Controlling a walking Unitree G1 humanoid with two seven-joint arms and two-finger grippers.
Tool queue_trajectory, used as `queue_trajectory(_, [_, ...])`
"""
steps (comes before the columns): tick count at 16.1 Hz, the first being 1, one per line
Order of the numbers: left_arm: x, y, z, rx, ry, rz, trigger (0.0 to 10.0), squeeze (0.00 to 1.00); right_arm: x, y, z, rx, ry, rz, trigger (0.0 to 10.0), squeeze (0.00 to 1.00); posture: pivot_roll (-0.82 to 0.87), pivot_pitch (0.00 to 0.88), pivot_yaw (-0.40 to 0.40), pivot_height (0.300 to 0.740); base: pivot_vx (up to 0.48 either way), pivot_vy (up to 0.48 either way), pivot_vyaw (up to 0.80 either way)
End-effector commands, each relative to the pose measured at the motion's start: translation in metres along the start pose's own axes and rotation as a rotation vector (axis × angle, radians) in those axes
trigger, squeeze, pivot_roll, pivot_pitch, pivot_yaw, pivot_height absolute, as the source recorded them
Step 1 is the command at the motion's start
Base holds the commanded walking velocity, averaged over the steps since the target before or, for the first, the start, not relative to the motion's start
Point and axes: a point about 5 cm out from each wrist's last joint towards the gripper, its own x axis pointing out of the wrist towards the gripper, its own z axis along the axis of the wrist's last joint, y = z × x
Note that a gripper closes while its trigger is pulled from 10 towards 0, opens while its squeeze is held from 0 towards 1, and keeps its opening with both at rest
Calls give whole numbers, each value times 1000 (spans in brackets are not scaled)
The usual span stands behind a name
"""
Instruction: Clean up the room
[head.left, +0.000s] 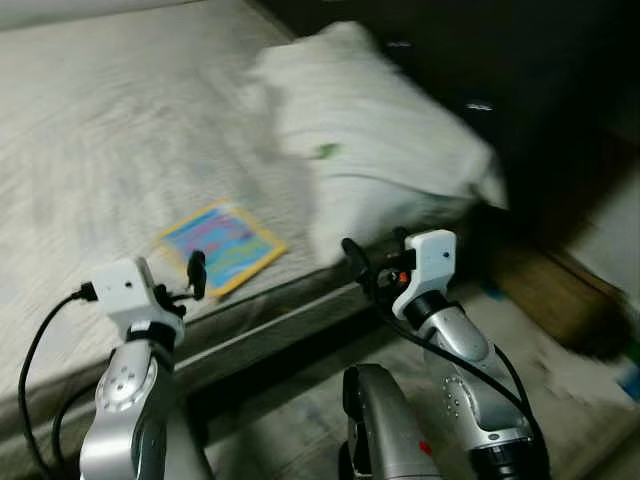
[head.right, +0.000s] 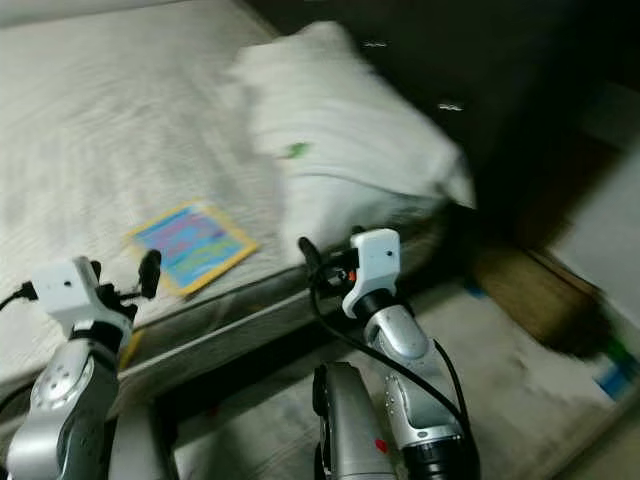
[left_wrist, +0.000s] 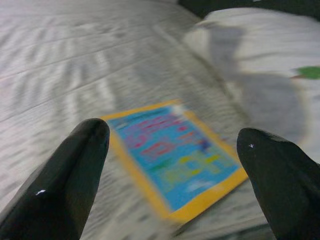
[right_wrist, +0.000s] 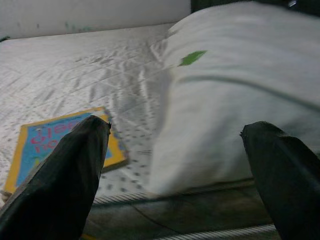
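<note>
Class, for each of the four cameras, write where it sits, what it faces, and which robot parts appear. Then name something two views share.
Left eye, head: down at bed, book, pillow; both arms show.
Right eye, head: same scene.
Left wrist: along the open left pincer at the book.
Right wrist: along the open right pincer at the pillow.
Shared: both wrist views show the book.

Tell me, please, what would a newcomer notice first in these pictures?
A bright blue book with a yellow border lies flat on the pale bed, near its front edge. A big white pillow lies beside it. The left gripper points at the book, fingers open.
</note>
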Motion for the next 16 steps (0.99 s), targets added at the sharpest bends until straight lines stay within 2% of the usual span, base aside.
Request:
queue_trajectory(1, [2,-3,-2,0,0,-9,10000,0,4,2,10,-25,-21,41,10000,0,-31,38,-14,490,0,0,0])
queue_trajectory(4, [7,-4,-1,-2,-6,-28,10000,0,12,1,21,-49,-20,131,10000,0,-31,25,-6,490,0,0,0])
queue_trajectory(8, [12,-6,0,-7,-18,-50,10000,0,15,8,29,-69,-29,273,10000,0,-34,9,3,499,0,0,0])
queue_trajectory(11, [12,-6,-1,-11,-17,-50,10000,0,17,13,30,-30,-18,303,10000,0,-35,4,3,534,0,0,0])
queue_trajectory(14, [11,-6,-3,-16,-15,-47,10000,0,17,26,30,-5,-41,318,10000,0,-33,0,2,568,0,0,0])
queue_trajectory(16, [11,-7,-3,-20,-20,-45,10000,0,18,36,32,37,-71,285,10000,0,-31,0,-2,593,0,0,0])
